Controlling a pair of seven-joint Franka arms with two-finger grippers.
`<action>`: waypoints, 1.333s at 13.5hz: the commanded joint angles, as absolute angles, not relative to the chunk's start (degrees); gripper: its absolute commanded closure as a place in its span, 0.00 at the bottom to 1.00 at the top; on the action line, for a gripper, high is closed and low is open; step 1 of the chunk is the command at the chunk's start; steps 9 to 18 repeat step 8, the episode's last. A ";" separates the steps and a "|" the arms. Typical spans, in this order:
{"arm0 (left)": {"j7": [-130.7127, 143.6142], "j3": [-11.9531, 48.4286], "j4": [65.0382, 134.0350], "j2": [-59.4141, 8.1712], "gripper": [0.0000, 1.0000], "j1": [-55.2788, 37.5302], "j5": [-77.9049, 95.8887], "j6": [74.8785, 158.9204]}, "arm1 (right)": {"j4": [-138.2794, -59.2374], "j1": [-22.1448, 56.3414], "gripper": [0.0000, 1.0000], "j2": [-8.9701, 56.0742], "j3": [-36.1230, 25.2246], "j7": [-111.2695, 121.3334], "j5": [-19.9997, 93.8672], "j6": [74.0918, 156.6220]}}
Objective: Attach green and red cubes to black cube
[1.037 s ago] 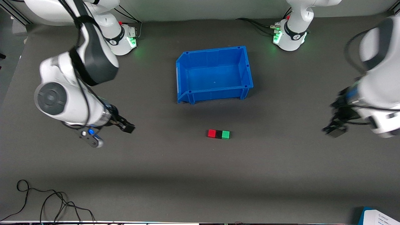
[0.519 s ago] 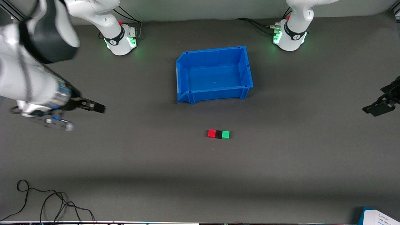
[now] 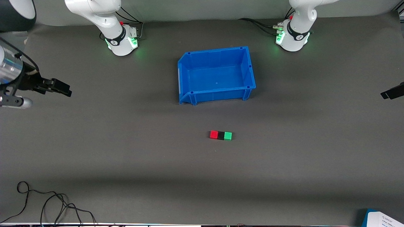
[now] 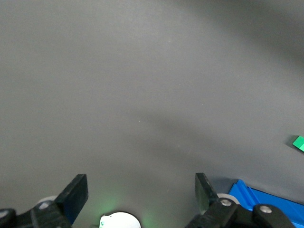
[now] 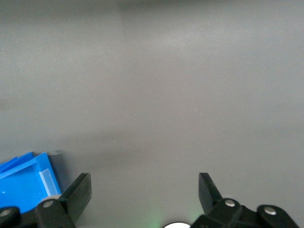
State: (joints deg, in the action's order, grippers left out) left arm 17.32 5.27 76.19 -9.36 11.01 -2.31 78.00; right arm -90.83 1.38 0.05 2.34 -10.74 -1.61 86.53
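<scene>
The red cube (image 3: 214, 134), the black cube (image 3: 221, 135) and the green cube (image 3: 228, 136) lie in one touching row on the table, black in the middle, nearer to the front camera than the blue bin. A sliver of the green cube shows in the left wrist view (image 4: 299, 142). My right gripper (image 3: 63, 88) is open and empty, raised over the right arm's end of the table; its wide gap shows in the right wrist view (image 5: 145, 190). My left gripper (image 3: 392, 92) is open and empty over the left arm's end, at the view's edge, also in the left wrist view (image 4: 141, 190).
The empty blue bin (image 3: 186, 74) stands mid-table, between the two arm bases (image 3: 121, 39) (image 3: 292, 36). A black cable (image 3: 47, 205) lies at the near edge by the right arm's end. A blue and white box (image 3: 383, 219) sits at the near corner by the left arm's end.
Both arms have pulled away from the cube row toward their own ends of the table and risen. The three cubes and the bin have not moved.
</scene>
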 commanded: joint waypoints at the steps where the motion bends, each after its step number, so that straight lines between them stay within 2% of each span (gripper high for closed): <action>1: 16.00 5.80 77.78 -7.91 0.00 10.46 -1.76 77.96 | -91.41 0.62 0.00 -1.23 2.38 -3.81 -2.90 87.01; 5: 15.29 6.50 77.78 -8.17 0.00 6.86 -2.11 78.14 | -90.62 0.70 0.00 -0.53 2.37 -4.31 -1.94 87.53; 8: 6.46 6.50 77.87 -8.26 0.00 7.38 -1.85 78.31 | -89.74 1.05 0.00 -0.53 2.55 -5.35 -1.85 87.80; 18: 6.46 6.50 77.87 -8.26 0.00 7.38 -1.85 78.31 | -89.74 1.05 0.00 -0.53 2.55 -5.35 -1.85 87.80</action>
